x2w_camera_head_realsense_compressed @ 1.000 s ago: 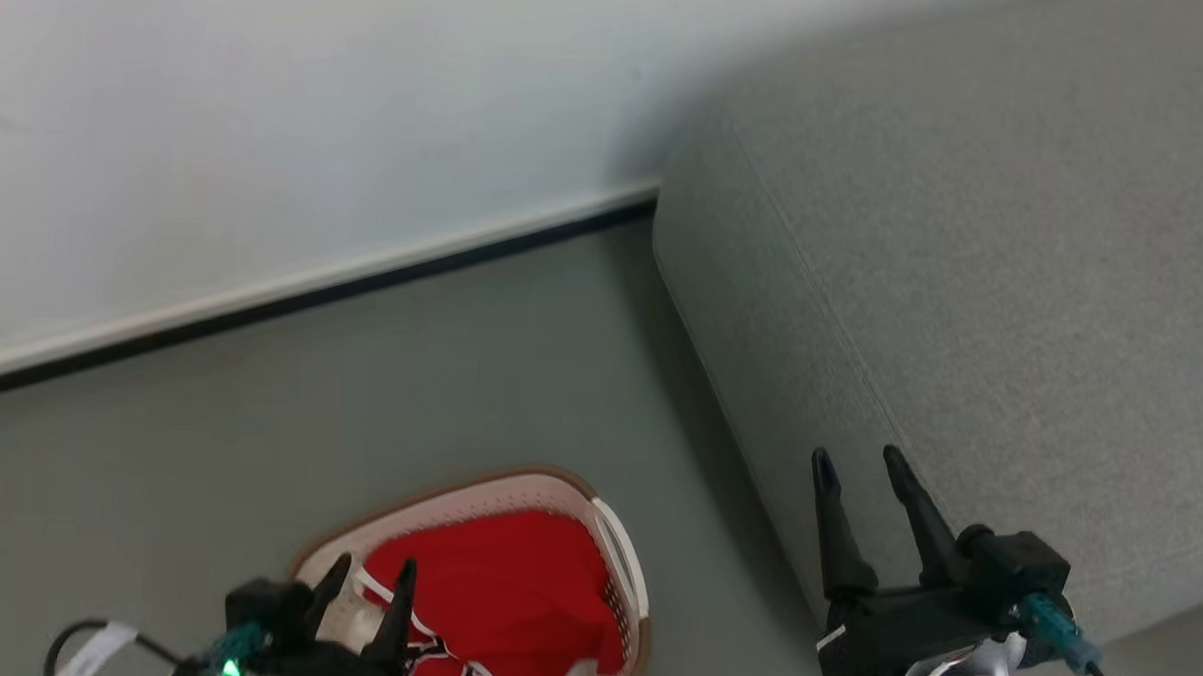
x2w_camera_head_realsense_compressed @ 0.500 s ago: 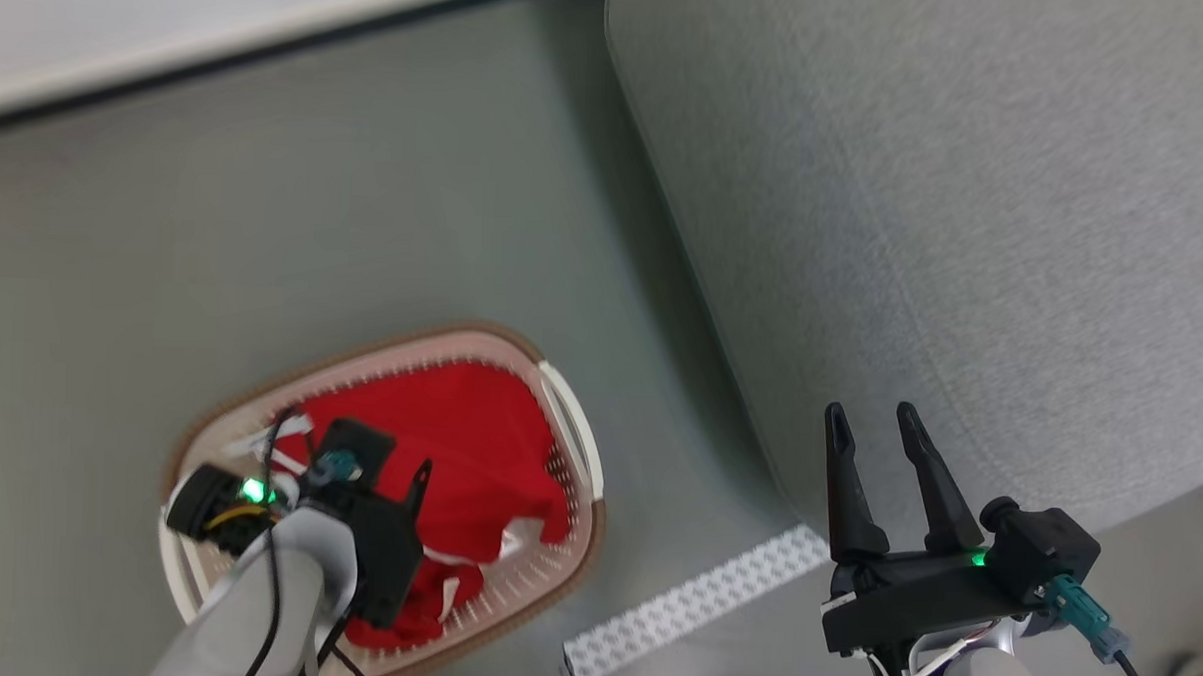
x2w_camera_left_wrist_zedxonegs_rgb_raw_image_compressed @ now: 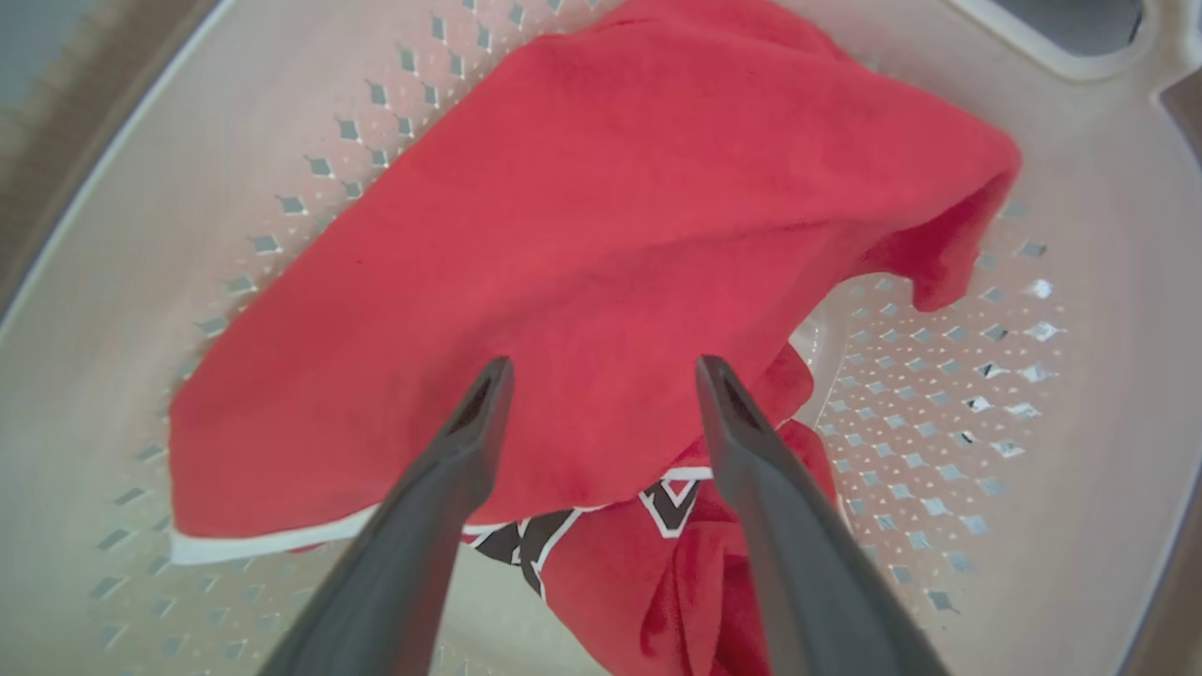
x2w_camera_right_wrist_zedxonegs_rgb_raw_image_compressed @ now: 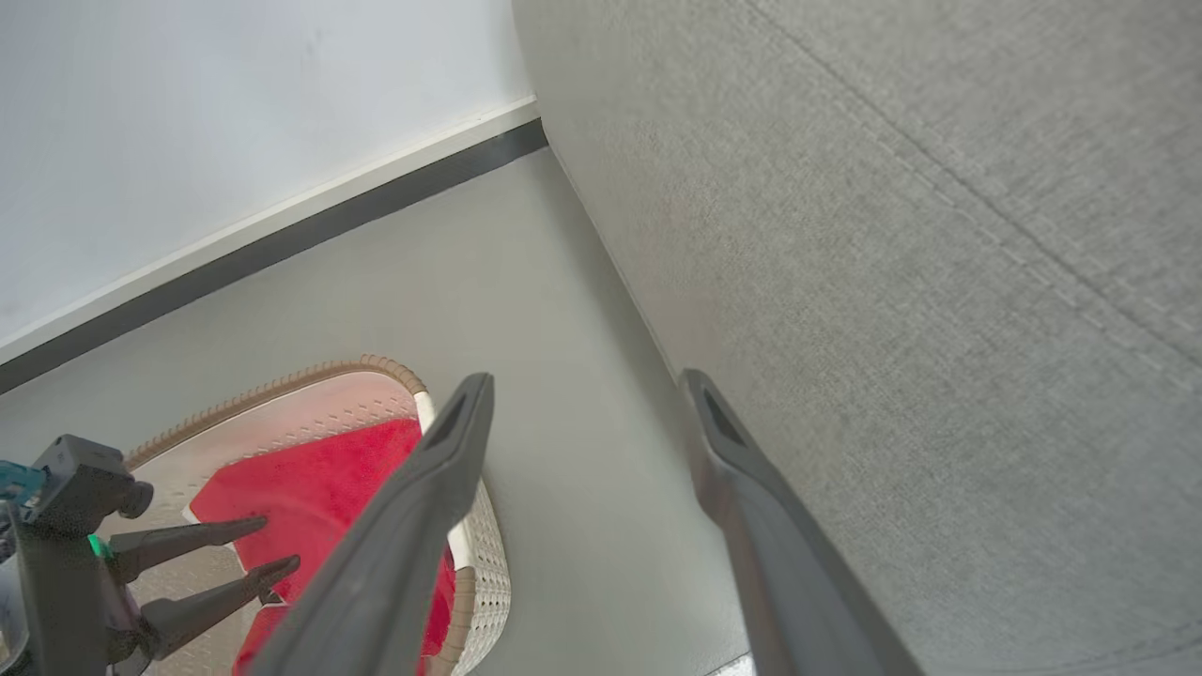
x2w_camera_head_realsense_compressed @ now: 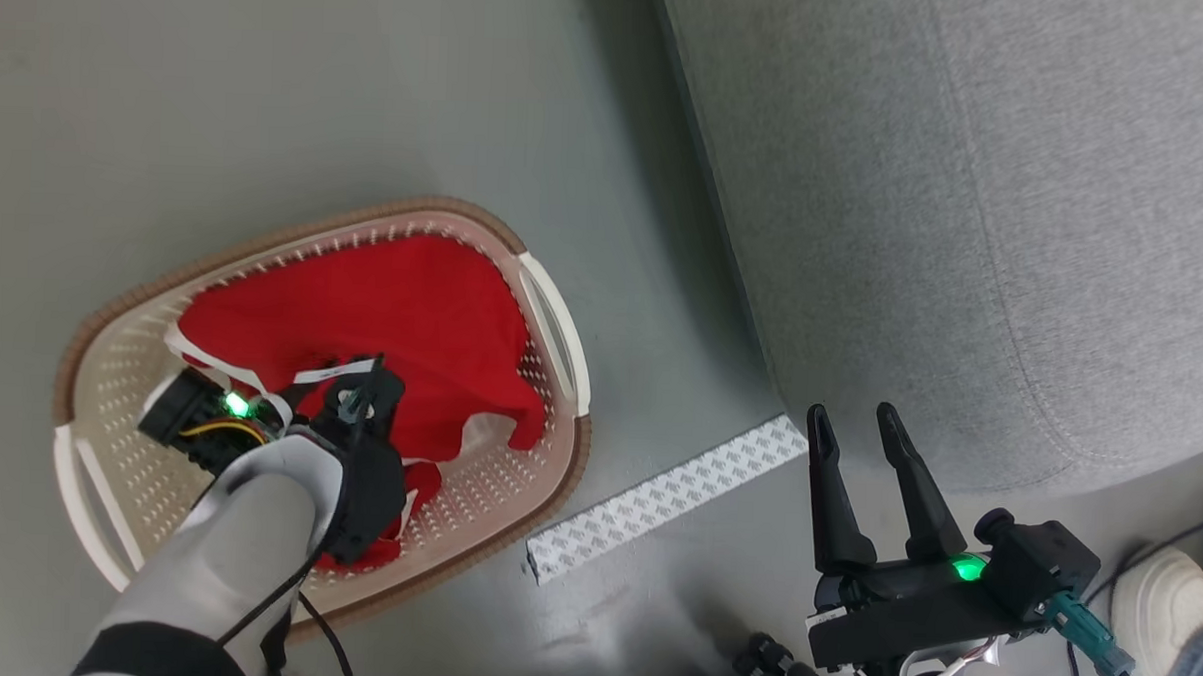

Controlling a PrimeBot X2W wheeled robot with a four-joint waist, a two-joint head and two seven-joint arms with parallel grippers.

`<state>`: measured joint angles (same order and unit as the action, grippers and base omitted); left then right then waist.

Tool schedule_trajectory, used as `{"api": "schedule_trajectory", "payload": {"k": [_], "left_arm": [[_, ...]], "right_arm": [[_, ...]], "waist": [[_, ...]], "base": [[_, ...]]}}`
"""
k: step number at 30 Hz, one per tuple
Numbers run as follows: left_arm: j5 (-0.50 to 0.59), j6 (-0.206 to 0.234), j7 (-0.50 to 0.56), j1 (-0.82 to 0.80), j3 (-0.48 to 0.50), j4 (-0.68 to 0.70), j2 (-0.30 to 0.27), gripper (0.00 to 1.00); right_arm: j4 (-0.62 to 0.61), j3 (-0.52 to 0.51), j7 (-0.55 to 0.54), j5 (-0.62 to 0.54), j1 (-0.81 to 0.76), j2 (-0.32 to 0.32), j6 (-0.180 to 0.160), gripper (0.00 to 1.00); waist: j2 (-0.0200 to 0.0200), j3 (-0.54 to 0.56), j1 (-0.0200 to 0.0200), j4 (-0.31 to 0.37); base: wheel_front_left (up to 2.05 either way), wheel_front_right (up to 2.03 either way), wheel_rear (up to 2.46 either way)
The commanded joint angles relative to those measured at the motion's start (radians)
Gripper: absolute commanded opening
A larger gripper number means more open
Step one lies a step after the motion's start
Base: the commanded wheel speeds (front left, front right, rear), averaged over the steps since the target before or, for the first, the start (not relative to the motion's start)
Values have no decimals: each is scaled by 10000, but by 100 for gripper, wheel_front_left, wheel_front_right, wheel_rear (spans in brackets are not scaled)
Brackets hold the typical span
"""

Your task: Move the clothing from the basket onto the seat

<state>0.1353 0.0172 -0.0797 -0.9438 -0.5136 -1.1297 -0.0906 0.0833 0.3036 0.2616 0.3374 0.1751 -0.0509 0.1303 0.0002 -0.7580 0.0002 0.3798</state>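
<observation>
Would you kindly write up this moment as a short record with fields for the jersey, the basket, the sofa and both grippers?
clothing: red jersey, crumpled, white trim, lying inside the laundry basket
basket position: on the floor, left of the grey sofa, apart from it
left gripper: open, fingers reaching down into the basket over the jersey; contact unclear
right gripper: open, empty, beside the sofa's front
sofa top: nothing on the visible part
floor: white patterned strip between basket and sofa
</observation>
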Motion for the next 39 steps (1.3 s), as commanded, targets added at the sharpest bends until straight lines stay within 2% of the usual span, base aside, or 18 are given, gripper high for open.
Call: {"api": "schedule_trajectory", "payload": {"k": [1,8,10,14,17,28,34,35,37,38,39], "left_arm": [[174,131,-69,-155,-69,-104,-100,100],[347,525,-627,-888,-356,-264,-102,100],[457,457,-738,-1028,-534,-346,-61,100],[637,-29,-711,-1194,-957,-620,63,100],[731,-214,-565,-1209,-1193,-832,119,100],[632,-336,-289,-1356,-1613,-1163,270,100],[231,-584,-462,-1125,-1672,-1068,372,100],[149,-595,-474,-1099,-1695,-1018,384,82],[-5,-571,-503,-1027,-1787,-813,390,35],[-107,-541,-540,-988,-1808,-669,396,0],[-234,-530,-523,-940,-1829,-563,392,0]], "right_arm": [[-52,13,39,41,-28,9,8,100],[-164,105,40,163,-38,9,8,100],[-132,156,40,213,-4,9,8,100],[-104,297,40,317,39,7,8,100],[-163,392,39,374,40,7,8,100],[-266,592,38,432,-297,7,8,100],[-422,456,27,333,-587,9,8,100],[-445,438,27,307,-621,9,8,100],[-492,411,27,258,-673,7,8,100],[-504,395,27,248,-701,7,8,100],[-506,376,27,230,-719,7,8,100]], "waist": [[-2,-491,-2,172],[-2,-801,-2,213],[-2,-811,-2,217],[-2,-768,-2,269],[-2,-791,-2,355],[-2,-1060,-2,666],[-2,-1174,-2,567],[-2,-1192,-2,543],[-2,-1211,-2,519],[-2,-1220,-2,506],[-2,-1227,-2,489]], "base": [[0,0,0],[0,0,0],[0,0,0],[0,0,0],[0,0,0],[0,0,0],[0,0,0],[0,0,0],[0,0,0],[0,0,0],[0,0,0]]}}
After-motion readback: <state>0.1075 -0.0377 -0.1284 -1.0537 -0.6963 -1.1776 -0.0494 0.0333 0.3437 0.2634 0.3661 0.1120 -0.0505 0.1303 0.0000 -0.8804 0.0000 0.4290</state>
